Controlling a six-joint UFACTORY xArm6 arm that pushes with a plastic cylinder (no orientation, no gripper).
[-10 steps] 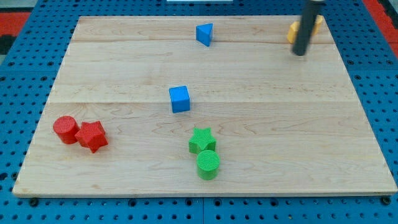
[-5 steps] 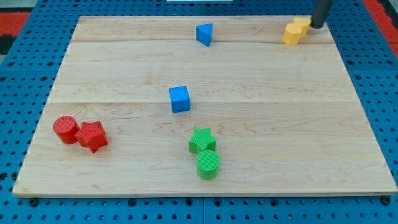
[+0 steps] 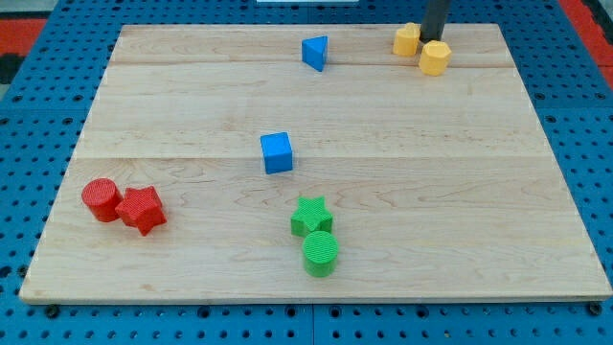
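My tip [image 3: 430, 38] is at the view's top right, at the far edge of the wooden board [image 3: 479, 192]. It stands between two yellow blocks: one yellow block [image 3: 407, 40] just to its left and a yellow hexagonal block [image 3: 435, 57] just below it, touching or nearly touching both. A blue triangular block [image 3: 314, 52] lies further left along the top. A blue cube [image 3: 277, 152] sits near the board's middle.
A green star [image 3: 310, 215] touches a green cylinder [image 3: 321, 253] at the lower middle. A red cylinder [image 3: 101, 199] and a red star [image 3: 141, 209] sit together at the lower left. Blue pegboard [image 3: 38, 115] surrounds the board.
The tip went up past the yellow blocks, then left along the top edge. The two yellow blocks shifted left and came apart, one now upper left, the other lower right.
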